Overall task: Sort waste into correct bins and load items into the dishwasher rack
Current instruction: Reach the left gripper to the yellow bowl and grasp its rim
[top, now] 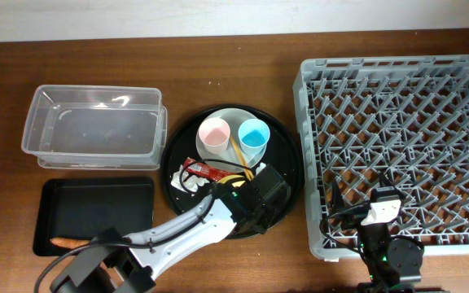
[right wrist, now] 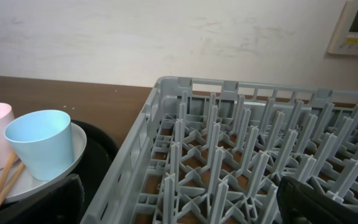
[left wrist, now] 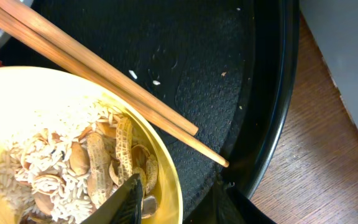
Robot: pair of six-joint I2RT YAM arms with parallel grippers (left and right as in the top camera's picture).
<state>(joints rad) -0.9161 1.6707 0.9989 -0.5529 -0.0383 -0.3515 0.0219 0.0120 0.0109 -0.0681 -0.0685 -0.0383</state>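
Bowl (left wrist: 17,106) rim sat between part-open jaws of left gripper (left wrist: 179,205), two chopsticks (left wrist: 104,68) beside it; right gripper (right wrist: 179,208) gaped empty over one rack's (right wrist: 143,134) near edge.

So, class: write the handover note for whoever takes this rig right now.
Grippers: left gripper straddles the yellow bowl rim, one finger inside, grip unclear; right gripper open, empty, above the rack's front edge.
On the round tray: bowl of scraps, chopsticks, red wrapper, paper ball, plate carrying pink cup and blue cup.
Done: an orange piece lies in the black tray.
Left: remaining waste to bins; clear tub and rack hold nothing yet.
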